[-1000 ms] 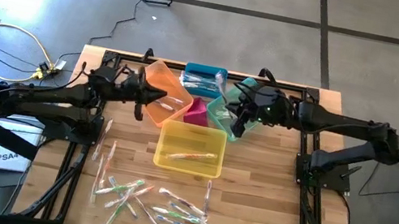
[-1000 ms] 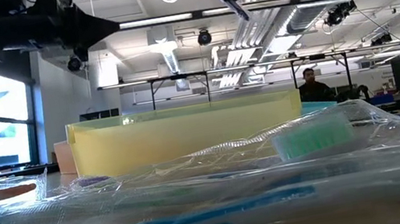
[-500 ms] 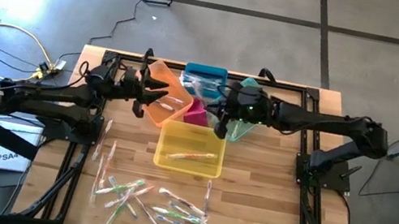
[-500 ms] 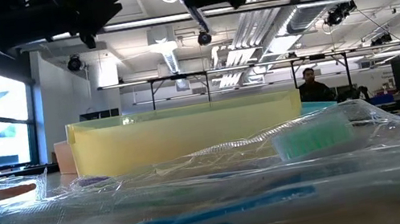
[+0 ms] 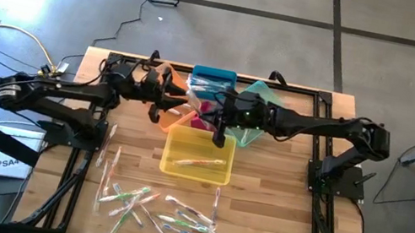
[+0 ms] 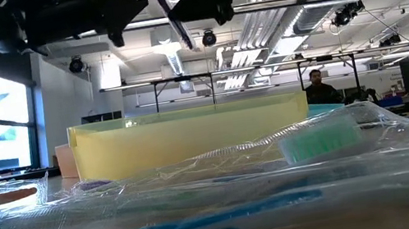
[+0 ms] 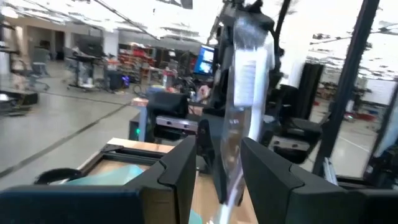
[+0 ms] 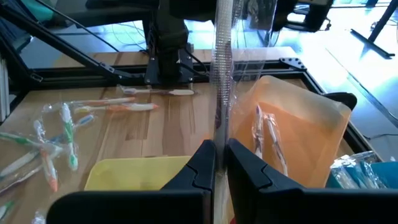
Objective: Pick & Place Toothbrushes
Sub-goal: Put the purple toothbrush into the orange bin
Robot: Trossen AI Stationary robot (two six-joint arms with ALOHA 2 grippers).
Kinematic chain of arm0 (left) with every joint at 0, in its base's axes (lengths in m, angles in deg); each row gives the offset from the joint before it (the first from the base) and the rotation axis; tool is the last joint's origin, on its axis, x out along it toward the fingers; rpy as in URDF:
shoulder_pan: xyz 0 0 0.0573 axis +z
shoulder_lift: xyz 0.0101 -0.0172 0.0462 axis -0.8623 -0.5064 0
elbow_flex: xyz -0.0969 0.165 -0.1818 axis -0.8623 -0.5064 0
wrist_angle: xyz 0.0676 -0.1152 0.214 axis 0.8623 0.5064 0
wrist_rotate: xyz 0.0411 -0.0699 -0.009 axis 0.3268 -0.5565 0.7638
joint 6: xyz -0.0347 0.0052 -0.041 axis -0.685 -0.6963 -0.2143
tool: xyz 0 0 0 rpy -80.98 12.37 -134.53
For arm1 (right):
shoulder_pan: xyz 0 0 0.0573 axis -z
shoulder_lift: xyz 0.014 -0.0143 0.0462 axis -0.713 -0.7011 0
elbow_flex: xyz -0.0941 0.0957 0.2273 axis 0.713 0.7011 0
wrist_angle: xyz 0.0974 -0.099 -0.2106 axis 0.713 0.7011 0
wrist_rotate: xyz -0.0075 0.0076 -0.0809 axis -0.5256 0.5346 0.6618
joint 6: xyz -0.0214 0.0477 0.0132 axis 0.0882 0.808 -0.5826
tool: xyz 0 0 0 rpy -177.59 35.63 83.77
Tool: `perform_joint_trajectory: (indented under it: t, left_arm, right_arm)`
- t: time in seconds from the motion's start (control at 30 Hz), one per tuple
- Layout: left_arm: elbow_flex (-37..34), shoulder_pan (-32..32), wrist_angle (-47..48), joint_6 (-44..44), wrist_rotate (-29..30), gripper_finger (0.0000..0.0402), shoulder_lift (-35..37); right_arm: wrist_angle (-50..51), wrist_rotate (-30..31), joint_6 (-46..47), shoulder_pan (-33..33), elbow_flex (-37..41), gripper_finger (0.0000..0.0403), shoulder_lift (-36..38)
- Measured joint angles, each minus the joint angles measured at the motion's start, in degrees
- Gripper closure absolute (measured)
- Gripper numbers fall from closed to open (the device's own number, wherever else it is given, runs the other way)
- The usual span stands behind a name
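The right tool is pinching a wrapped toothbrush, its fingers closed on the crinkled clear sleeve, above the gap between the yellow bin and the orange bin. The brush's lower end is lying hidden between the fingers. The left tool is standing parted just short of the same sleeve, not gripping. More toothbrushes are lying scattered on the wooden slatted table. The low view is cutting off both tools.
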Motion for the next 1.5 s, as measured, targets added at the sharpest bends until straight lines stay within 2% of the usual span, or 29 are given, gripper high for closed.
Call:
perform_joint_trajectory:
  t: [0.23, 0.4, 0.8, 1.0, 1.5]
  left_arm:
    - [3.9, 0.0, 0.1, 0.0, -4.2, 0.0278, -5.6]
    - [5.2, 0.0, 0.2, 0.0, -7.7, 0.0278, -6.7]
    - [5.3, 0.0, 0.2, 1.1, -8.2, 0.0278, -6.7]
    - [5.4, 0.0, 0.1, 2.0, -8.2, 0.0278, -6.7]
    - [5.4, -0.1, -0.3, 3.1, -9.9, 0.0278, -7.0]
  right_arm:
    - [-1.2, 0.8, 0.0, -0.1, 0.0, 0.0390, 0.0]
    - [-1.2, 1.7, -0.6, -0.3, 0.0, 0.0390, 0.0]
    - [-0.2, 2.6, -2.0, -0.3, 0.0, 0.0390, 0.1]
    - [-0.2, 7.2, -2.1, -0.6, 0.0, 0.0390, 0.1]
    - [1.1, 6.5, -2.1, -0.4, 0.0, 0.0390, 0.1]
